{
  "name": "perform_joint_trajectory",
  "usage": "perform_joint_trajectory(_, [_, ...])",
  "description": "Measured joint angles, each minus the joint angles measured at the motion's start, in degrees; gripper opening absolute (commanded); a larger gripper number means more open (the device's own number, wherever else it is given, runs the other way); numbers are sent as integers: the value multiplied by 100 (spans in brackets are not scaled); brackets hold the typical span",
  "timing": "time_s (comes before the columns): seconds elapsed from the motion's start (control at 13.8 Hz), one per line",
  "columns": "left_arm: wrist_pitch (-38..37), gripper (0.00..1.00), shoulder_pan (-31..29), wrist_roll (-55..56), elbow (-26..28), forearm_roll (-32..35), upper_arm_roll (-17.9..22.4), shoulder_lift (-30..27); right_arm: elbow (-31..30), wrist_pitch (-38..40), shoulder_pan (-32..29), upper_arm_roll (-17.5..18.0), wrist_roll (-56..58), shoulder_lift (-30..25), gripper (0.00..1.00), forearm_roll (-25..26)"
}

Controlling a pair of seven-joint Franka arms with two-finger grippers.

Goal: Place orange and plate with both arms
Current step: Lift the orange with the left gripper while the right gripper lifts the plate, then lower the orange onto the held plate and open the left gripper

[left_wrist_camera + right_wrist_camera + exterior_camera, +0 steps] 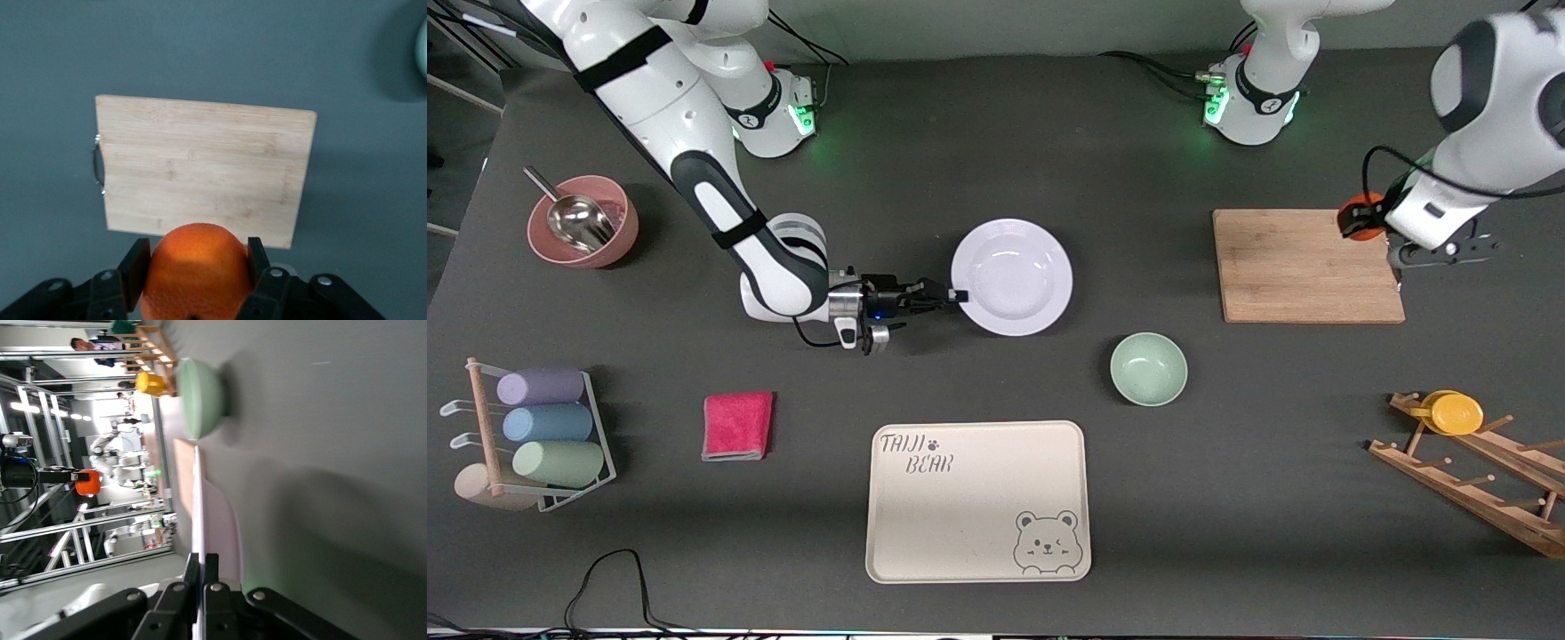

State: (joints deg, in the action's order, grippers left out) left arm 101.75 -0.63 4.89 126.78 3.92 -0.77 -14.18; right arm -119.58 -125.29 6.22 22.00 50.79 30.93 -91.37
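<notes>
The orange (1360, 218) is held in my left gripper (1358, 219), up in the air over the edge of the wooden cutting board (1307, 265) toward the left arm's end. In the left wrist view the fingers (135, 272) press both sides of the orange (195, 272) above the board (203, 170). The pale lavender-white plate (1011, 276) is held up in the air over mid-table. My right gripper (957, 296) is shut on its rim at the edge toward the right arm's end. In the right wrist view the plate (212, 520) shows edge-on between the fingers (192, 568).
A mint green bowl (1148, 368) sits nearer the camera than the plate. A cream tray (978, 501) lies nearest the camera. A pink cloth (737, 426), a cup rack (534, 440), a pink bowl with a scoop (583, 220) and a wooden rack with a yellow dish (1456, 412) stand around.
</notes>
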Motion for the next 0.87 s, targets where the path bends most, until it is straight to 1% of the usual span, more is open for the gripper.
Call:
perform_joint_trajectory(0.14, [-581, 0, 29, 110, -634, 0, -229, 19, 219, -421, 32, 449, -522, -215, 0, 0])
perform_joint_trajectory(0.22, [-730, 0, 39, 182, -851, 0, -329, 44, 288, -627, 62, 635, -685, -298, 0, 0])
perform_joint_trajectory(0.36, [-798, 0, 50, 412, -1119, -6, -549, 150, 354, -949, 96, 896, -833, -359, 0, 0])
perform_joint_trajectory(0.51, [-798, 0, 58, 957, -1305, -130, -914, 333, 360, -1094, 97, 1013, -911, -354, 0, -1])
perform_joint_trajectory(0.72, [-711, 0, 104, 2217, -1533, -436, -1706, 706, 359, -1101, 55, 1006, -918, -344, 0, -1])
perform_joint_trajectory(0.87, [-423, 0, 168, 3105, -1635, -555, -2200, 996, 356, -1101, 22, 991, -918, -325, 0, -1])
